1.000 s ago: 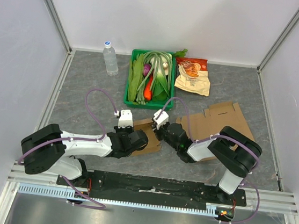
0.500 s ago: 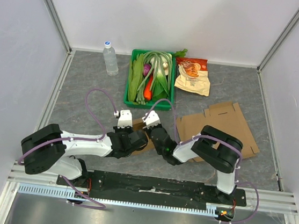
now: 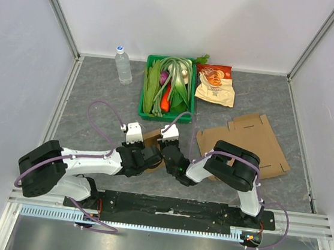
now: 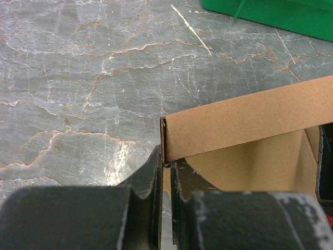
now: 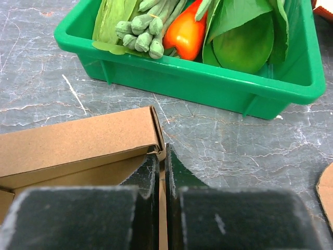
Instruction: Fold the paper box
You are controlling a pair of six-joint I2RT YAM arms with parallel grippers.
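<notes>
Left gripper [image 4: 166,164] is clamped on the left end of the box [image 4: 244,122] wall, and right gripper [image 5: 162,156] is pinched on the opposite corner. The box is held half-erected on the table [image 4: 78,78], near the crate [image 5: 208,86]. Wall-forming is judged in hand. Next, corners should be kept square while a side wall is folded in.

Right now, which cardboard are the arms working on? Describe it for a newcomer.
Find the green crate of vegetables at the back. Directly in front of it sits the half-folded box. Unlike the flat cardboard sheet on the right, its walls stand up.
</notes>
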